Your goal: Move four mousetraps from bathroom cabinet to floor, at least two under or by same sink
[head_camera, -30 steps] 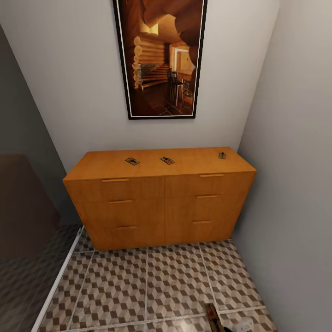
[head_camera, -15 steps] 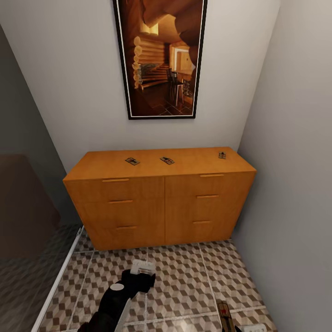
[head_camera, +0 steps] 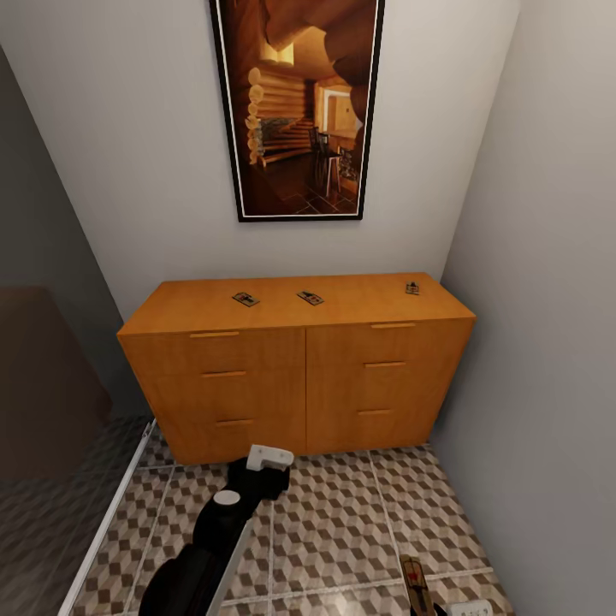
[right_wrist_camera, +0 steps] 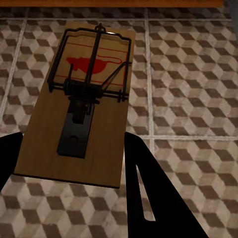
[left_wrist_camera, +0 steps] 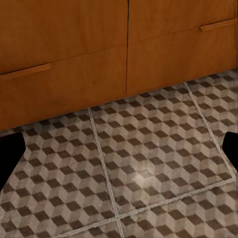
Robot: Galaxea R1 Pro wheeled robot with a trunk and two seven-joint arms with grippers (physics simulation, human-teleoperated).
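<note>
On the cabinet [head_camera: 299, 312] top, near its back edge, three traps [head_camera: 310, 298] are still waiting, and the left gripper [head_camera: 267, 459] is hanging low before the drawers. Left wrist view: its fingers [left_wrist_camera: 10, 151] are spread wide over bare floor [left_wrist_camera: 148, 163], with plenty of room. Right wrist view: the right gripper [right_wrist_camera: 74, 163] is pinching the fourth trap [right_wrist_camera: 82, 101] high above the tiles.

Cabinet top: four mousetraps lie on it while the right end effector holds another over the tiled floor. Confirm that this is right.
Not quite: the head view shows three mousetraps on the cabinet top, at and, not four. The rest holds: the right end effector grips a mousetrap over the tiled floor.
</note>
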